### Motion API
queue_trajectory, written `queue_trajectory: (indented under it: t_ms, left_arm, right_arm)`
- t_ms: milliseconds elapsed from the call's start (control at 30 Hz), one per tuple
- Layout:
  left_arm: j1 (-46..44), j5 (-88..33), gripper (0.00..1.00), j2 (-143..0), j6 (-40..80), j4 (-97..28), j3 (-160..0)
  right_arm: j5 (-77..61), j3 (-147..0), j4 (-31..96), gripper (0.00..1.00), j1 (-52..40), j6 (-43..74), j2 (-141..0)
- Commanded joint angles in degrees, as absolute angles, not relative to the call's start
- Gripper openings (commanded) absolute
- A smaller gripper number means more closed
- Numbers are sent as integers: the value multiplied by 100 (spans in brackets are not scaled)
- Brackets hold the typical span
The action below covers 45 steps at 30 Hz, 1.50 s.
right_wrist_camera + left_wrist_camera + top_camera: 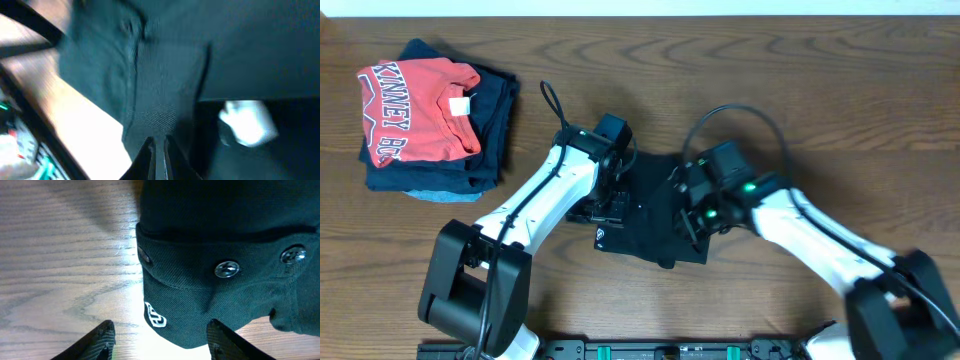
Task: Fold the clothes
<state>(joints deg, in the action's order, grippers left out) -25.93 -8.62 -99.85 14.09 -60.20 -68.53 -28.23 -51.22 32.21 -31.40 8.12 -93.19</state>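
Overhead, garment: we see the black garment (650, 225) lying near the middle of the bench (800, 90), gathered into a compact dark block between the two arms.
Overhead, arms: the left pincer (612, 203) sits at the block's left edge and the right pincer (693, 218) over its right part. We judge that they flank it so each can work one side of a fold.
Overhead, stack: a red T-shirt (415, 105) lies on navy garments (498, 120) at the far left, well apart from the work and likely set out of the way.
Left wrist, pincer: the left pincer stands open and empty, its fingers spread wide, one over bare wood and one at the cloth's edge.
Left wrist, garment: a thick folded hem with metal snaps (226, 269) and a white logo (155, 316) lies flat just ahead of the fingers. We judge that its corner is lined up between them for a grasp.
Right wrist, pincer: the view is blurred. The jaws stand nearly together and a ridge of black cloth runs down to their tips, so we judge that they pinch the garment.
Right wrist, garment: cloth fills the view ahead of the tips, with a white label (247, 124) just to one side. A pinch here would let the arm lift or pin a layer.
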Motion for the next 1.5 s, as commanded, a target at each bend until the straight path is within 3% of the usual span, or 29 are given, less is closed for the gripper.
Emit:
queue_trajectory:
  t_ms: [0,100,267,500,667,833,967,1167,1467]
  left_arm:
    - [-2563,-854,59,-9898,1356,-6060,-6713]
    - [-2563,-856,59,-9900,1356,-6007,-6580]
    - [-2561,-1208,57,-9900,1356,-5310,-6007]
    - [-2499,-725,35,-9902,1365,-4477,-5365]
    - [-2248,-296,36,-9885,1374,-4613,-5402]
    - [-1990,-305,36,-9810,1354,-5535,-5986]
    - [-1931,-790,38,-9612,1245,-5951,-6558]
    - [-1959,-2211,44,-9358,1247,-5404,-6718]
    - [-2071,-2279,43,-9638,2058,-4375,-5986]
  right_arm:
    - [-2185,-5157,3232,1,-3253,1059,-9933]
    - [-1894,-5170,3229,2,-3087,1675,-10433]
    - [-2252,-5212,3339,2,-2663,1732,-10567]
    - [-2274,-5212,3454,4,-2558,1643,-10565]
    - [-2394,-5290,3527,4,-2550,1411,-10503]
    - [-2508,-5435,3760,8,-2541,867,-9793]
    - [-2482,-5448,3361,9,-2541,788,-8986]
    - [-1964,-5446,2462,12,-2541,1328,-8652]
    - [-1599,-5446,1717,12,-2539,1367,-9968]
